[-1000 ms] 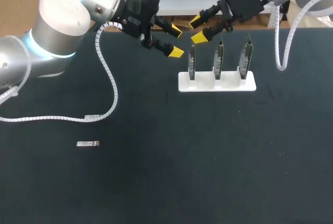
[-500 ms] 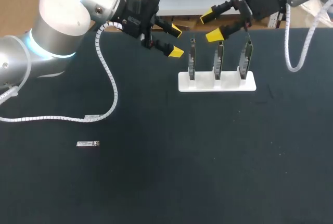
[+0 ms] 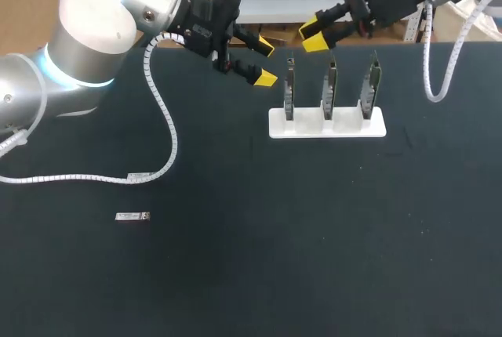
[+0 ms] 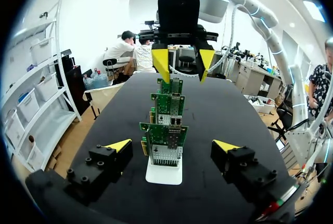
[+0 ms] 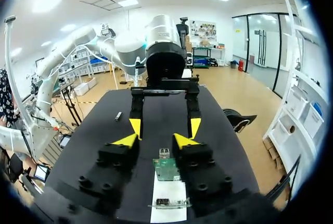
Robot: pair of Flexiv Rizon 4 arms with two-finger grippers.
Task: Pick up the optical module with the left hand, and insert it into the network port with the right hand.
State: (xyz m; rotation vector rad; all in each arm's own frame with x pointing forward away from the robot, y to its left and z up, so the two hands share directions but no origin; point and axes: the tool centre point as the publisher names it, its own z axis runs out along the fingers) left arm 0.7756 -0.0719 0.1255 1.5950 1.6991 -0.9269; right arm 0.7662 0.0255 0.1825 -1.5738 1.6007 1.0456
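L gripper (image 3: 266,62) hangs w/ fingers spread wide, nothing in them. R gripper (image 3: 311,37) is empty too, fingers apart by a narrower gap. The optical module (image 3: 132,216) lies flat on the table (image 3: 314,266), well apart from both sets of fingers. It sits out beyond the white coiled cable (image 3: 168,137) that droops off the L arm & runs across the tabletop between L fingers and module. Pick-up not begun, by my reckoning.

What could go wrong: the module is small & low, so wide fingers coming down off-centre could shove it or pinch it crooked. A skewed hold would spoil the hand-over to R. The cable's low loop lies near the module; if the L arm swings over, it may drag & sweep the module off its spot.

Around: three network cards (image 3: 330,86) stand upright in a white holder (image 3: 327,125). In L wrist view they line up ahead of the L gripper (image 4: 171,146), the nearest card (image 4: 165,140) between the spread fingers but touching neither, as far as I can see. In R wrist view the R gripper (image 5: 155,140) has the end card (image 5: 165,168) just ahead, between its fingers, no contact visible. Both sets of tips are near the card tops, so a careless sweep by either arm could knock a card or tip the holder. Which card takes the module, can't tell.
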